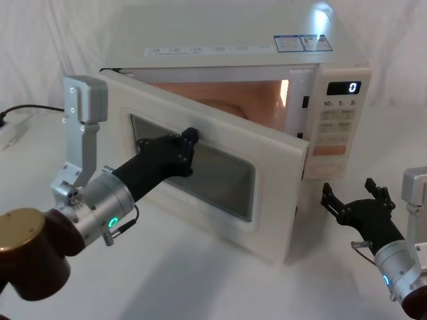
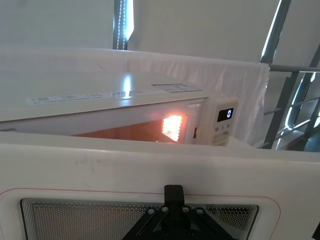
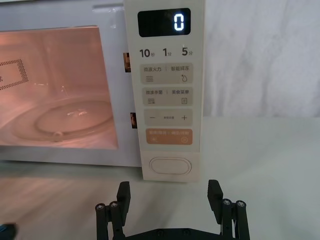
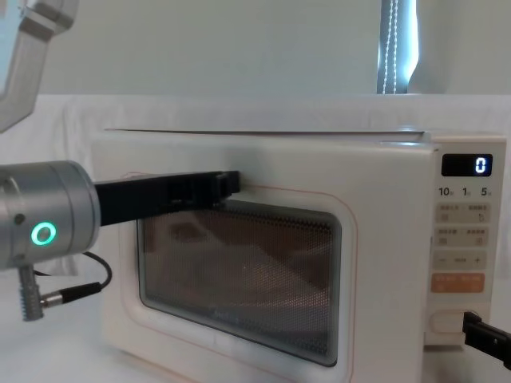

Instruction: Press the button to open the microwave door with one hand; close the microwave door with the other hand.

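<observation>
Head view: my left gripper (image 1: 189, 143), fingers clenched, presses against the half-open microwave door (image 1: 267, 200) to swing it closed; my right gripper (image 1: 357, 200) waits released below the button (image 3: 170, 165).

The door (image 1: 220, 167) is standing ajar before the microwave (image 1: 267, 60), left of the button (image 3: 170, 165); the left gripper (image 1: 190, 143) is touching it.

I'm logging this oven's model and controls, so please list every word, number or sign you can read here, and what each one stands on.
"0": black display at the top of the microwave's control panel.
"10", "1", "5": row just below the display, each with a tiny mark too small to read.
"−" and "+": long key above the orange key.
Small characters on the other keys: unreadable.
Stickers on the microwave's top: too small to read.
</observation>
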Available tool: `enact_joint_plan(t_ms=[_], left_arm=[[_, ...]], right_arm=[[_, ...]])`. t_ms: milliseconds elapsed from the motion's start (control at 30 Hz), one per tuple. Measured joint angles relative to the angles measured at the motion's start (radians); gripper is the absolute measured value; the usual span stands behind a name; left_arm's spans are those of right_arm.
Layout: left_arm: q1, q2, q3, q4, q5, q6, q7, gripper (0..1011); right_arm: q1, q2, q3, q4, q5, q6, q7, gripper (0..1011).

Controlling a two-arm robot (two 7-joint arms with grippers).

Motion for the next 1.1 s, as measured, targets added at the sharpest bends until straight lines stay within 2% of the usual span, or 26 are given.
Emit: enact_joint_plan(t_ms=[533,800,1100], left_arm=[[-0.1,-0.081,0.018,0.125,0.046,-0.004,0.029,0],[-0.14,-0.121,0.028,0.168,0.056,0.003,0.019,0],[-0.167,-0.147,0.042,0.201,0.073,0.009,0.019,0]], right_arm=[[0.0,0.0,0.0,0.0,0.0,0.0,0.0,1002],[0.0,0.0,0.0,0.0,0.0,0.0,0.0,1002],[0.0,0.0,0.0,0.0,0.0,0.0,0.0,1002]])
